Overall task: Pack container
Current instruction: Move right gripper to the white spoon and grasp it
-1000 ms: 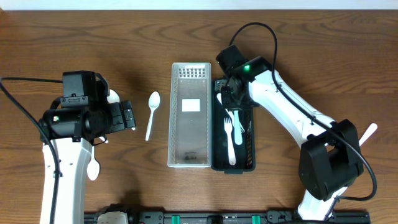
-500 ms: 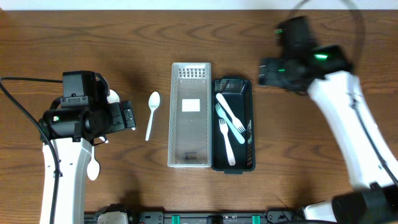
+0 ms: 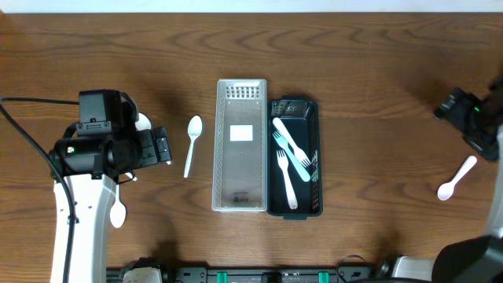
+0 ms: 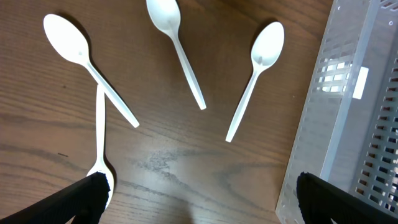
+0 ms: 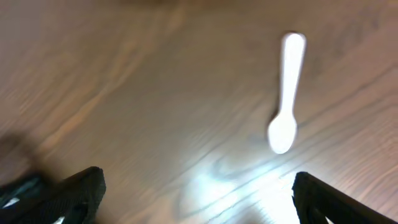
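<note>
Centrally, black container point(image 3: 317, 181) mid-bench, forks point(image 3: 289, 177) inside, clear tray point(image 3: 240, 169) touching side toward left edge. Open wood toward right edge, lone spoon point(image 3: 456, 178) there. Right pincer point(image 5: 199, 202) wide, empty; view blurred, arm cut off overhead. Left pincer point(image 4: 199, 205) wide, empty. Left wrist view shows four spoons point(image 4: 258, 78); overhead, left arm hides some.

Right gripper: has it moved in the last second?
Yes. The right gripper swung rightward from above the black tray, ending beside a lone spoon.
</note>
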`<state>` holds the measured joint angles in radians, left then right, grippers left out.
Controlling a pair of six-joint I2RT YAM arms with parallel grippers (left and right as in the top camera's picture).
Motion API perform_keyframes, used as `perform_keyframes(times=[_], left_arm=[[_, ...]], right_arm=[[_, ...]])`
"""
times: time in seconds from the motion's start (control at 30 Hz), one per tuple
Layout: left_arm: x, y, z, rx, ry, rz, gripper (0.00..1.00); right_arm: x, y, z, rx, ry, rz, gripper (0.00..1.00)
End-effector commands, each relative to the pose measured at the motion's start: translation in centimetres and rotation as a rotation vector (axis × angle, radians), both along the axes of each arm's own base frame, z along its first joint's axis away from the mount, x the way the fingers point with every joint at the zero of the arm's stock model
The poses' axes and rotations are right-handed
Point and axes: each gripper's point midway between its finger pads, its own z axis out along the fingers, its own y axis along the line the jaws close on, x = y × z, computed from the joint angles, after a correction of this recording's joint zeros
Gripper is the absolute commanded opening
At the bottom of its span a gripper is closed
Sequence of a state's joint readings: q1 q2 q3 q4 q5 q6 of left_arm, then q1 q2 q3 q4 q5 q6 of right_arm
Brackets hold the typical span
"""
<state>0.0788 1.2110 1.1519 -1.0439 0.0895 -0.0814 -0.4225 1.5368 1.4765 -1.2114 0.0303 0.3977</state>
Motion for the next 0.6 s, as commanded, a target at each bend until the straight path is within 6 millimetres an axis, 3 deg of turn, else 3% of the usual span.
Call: perform_keyframes(times=[0.0,0.13,0.27,0.57], left_arm=[[0.1,0.4,0.2,0.013,-0.001,0.017,0.98],[0.1,0.4,0.2,0.013,-0.001,0.017,0.98],[0.1,0.4,0.2,0.013,0.000,0.017,0.98],[0.1,0.4,0.2,0.013,-0.001,0.017,0.98]], right_arm=[[-2.4,-2.8,-3.9,0.040,0.065,-0.014,0.99],[-4.7,-5.4,-8.5,0.082,0.086,-0.109,0.99],[-6.0,-6.7,-12.5,0.095,0.105,-0.149,0.99],[-6.1,-7.1,-17.6,0.114,0.132,-0.154,0.99]])
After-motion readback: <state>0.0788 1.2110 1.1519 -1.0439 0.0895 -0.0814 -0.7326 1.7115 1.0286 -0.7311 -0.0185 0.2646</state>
